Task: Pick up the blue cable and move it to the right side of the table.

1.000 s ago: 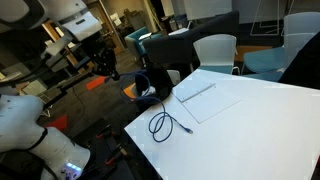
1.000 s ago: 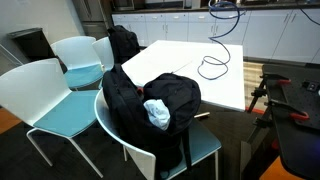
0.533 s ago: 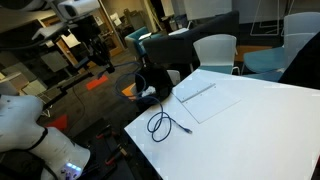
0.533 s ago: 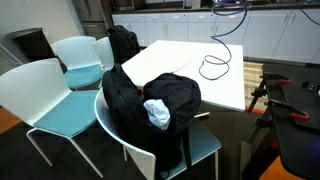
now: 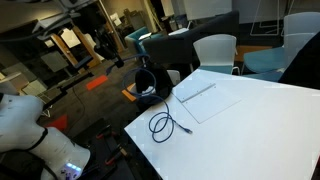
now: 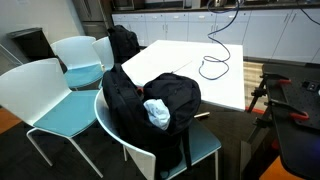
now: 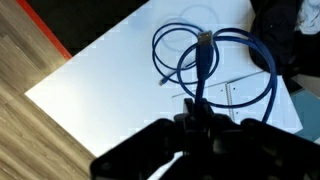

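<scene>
The blue cable [image 5: 160, 125] lies in loose loops near the corner of the white table [image 5: 250, 125]. It also shows on the table [image 6: 175, 60] in an exterior view [image 6: 212, 68], where a thin strand rises from the loops to the top edge. In the wrist view my gripper [image 7: 193, 118] is high above the table [image 7: 110, 80]. Its dark fingers look shut on a strand of the cable, whose plug [image 7: 204, 42] stands just past the fingertips. The gripper itself shows dimly in one exterior view.
A black backpack [image 6: 155, 100] sits on a teal chair at the table's side, and it also shows in the wrist view [image 7: 285, 20]. White chairs [image 5: 215, 50] stand around the table. A flat white sheet [image 5: 195, 92] lies beside the cable. Wooden floor [image 7: 40, 140] lies past the table edge.
The arm has risen and its end is higher in one exterior view. The strand above the loops is drawn higher. The loops on the table have not shifted.
</scene>
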Tool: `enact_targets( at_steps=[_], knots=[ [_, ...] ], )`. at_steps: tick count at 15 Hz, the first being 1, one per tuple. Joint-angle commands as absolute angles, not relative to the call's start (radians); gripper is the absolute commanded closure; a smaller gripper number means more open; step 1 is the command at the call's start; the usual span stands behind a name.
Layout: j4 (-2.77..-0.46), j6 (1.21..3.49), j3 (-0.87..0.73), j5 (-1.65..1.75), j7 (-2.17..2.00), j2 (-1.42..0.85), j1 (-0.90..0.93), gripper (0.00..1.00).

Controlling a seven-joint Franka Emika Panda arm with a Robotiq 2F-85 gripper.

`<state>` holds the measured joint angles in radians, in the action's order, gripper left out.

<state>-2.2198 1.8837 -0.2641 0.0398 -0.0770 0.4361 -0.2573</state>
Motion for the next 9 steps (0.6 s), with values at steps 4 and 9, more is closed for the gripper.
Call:
enact_targets(
  at_steps=[4, 9],
  knots=[
    [-1.907, 1.978, -0.411, -0.019, 0.173, 0.089, -0.273, 0.98],
    [-1.874, 1.988, -0.397, -0.03, 0.138, 0.013, -0.313, 0.93]
  ],
)
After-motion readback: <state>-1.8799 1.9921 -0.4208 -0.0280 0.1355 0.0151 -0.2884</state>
